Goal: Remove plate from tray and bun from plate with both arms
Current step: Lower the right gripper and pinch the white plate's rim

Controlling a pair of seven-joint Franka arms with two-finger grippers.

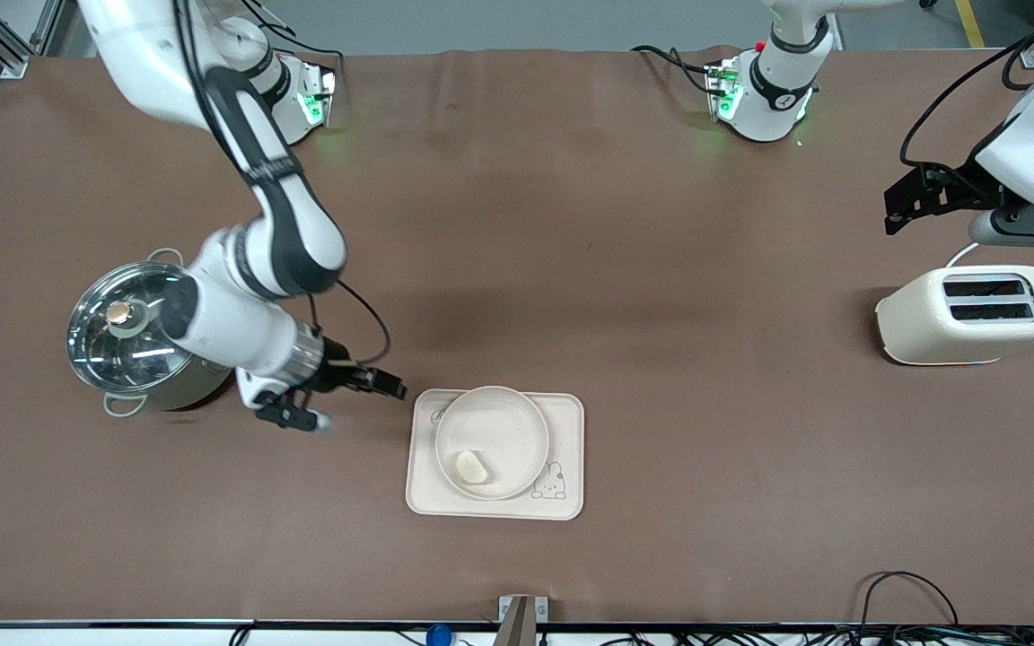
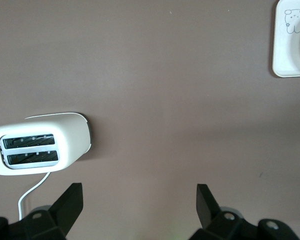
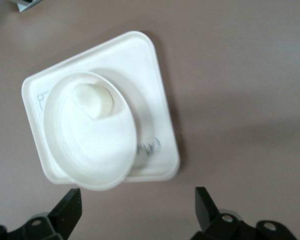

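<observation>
The round cream plate [image 1: 517, 422] sits on the rectangular rabbit tray [image 1: 566, 431], on the side of the table nearer the front camera. The small pale bun [image 1: 472, 467] lies in the plate, at its nearer edge. My right gripper [image 1: 363, 406] is open and empty, low over the table between the steel pot and the tray. Its wrist view shows the plate [image 3: 90, 150], the bun [image 3: 93, 100] and the tray [image 3: 145, 65] just ahead of the fingers. My left gripper [image 1: 892, 211] is open and empty, up over the table by the toaster.
A lidded steel pot [image 1: 131, 336] stands at the right arm's end, close to the right forearm. A cream toaster [image 1: 970, 314] stands at the left arm's end and shows in the left wrist view [image 2: 37, 147], with the tray's corner [image 2: 290, 45] there too.
</observation>
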